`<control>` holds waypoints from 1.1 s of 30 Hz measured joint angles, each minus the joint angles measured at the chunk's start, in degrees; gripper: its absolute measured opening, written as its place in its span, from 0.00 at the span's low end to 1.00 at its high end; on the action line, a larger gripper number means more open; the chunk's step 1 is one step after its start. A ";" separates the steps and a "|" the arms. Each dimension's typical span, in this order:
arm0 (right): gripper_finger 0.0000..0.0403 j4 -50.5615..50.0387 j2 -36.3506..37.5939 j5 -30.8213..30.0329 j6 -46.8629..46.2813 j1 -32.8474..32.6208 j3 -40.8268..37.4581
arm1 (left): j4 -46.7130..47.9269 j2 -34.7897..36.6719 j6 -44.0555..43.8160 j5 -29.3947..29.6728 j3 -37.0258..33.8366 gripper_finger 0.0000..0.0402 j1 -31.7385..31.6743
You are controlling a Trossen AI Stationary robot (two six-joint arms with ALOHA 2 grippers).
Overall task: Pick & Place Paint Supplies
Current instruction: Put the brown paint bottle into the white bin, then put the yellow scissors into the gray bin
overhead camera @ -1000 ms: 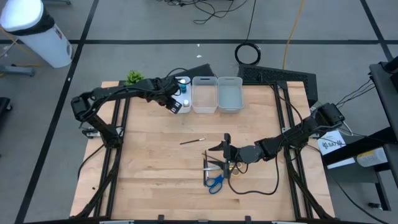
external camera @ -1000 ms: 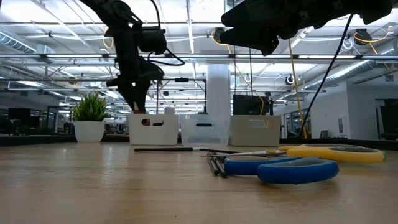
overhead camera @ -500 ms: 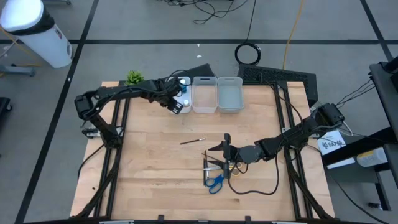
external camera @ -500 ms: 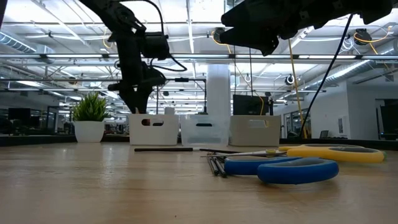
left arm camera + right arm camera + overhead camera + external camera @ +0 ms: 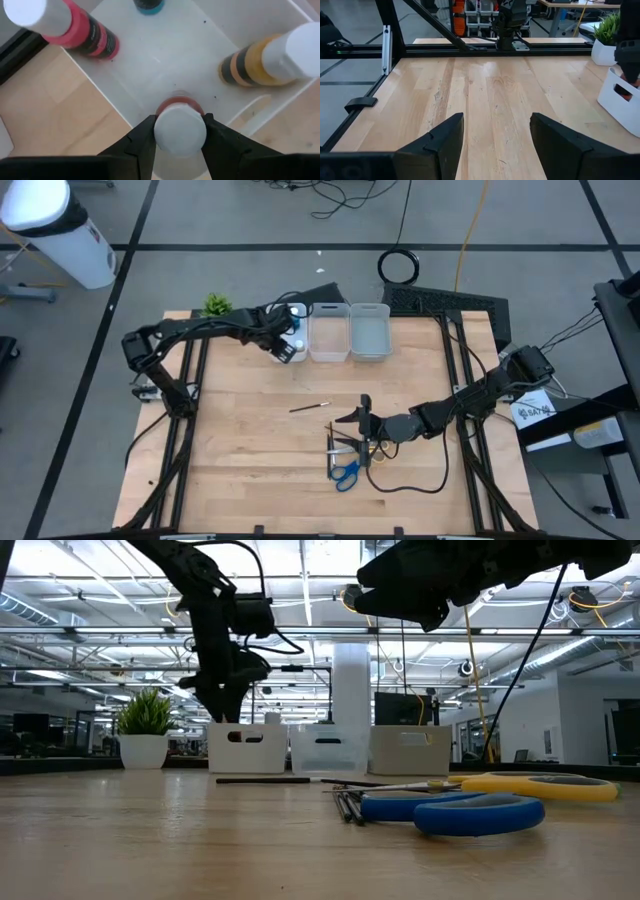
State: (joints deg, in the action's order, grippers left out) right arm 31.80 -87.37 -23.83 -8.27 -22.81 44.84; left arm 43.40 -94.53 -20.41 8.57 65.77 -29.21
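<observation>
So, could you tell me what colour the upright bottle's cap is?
White cap, seen best in the left wrist view.

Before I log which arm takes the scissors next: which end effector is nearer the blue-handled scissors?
The right. The right end effector hangs open just above the blue-handled scissors; the left end effector is across the table over the leftmost bin.

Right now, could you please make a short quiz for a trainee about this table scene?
1. True or false: the left tool has a white-capped bottle between its fingers, above the left bin.
2. Which scissors lie nearest the low camera: A green, B blue, C red?
3. Fill in: the right tool hangs over the ____ pile, holding nothing.

Key: 1 true; 2 B; 3 scissors.
</observation>
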 joint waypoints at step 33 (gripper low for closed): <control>0.55 0.03 0.00 0.11 0.39 0.00 0.00 | 4.08 0.86 3.79 -4.53 3.16 0.71 0.38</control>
State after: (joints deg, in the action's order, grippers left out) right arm 31.83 -87.37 -23.73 -7.88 -22.81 44.84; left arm 47.48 -93.67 -16.62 4.04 68.92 -28.83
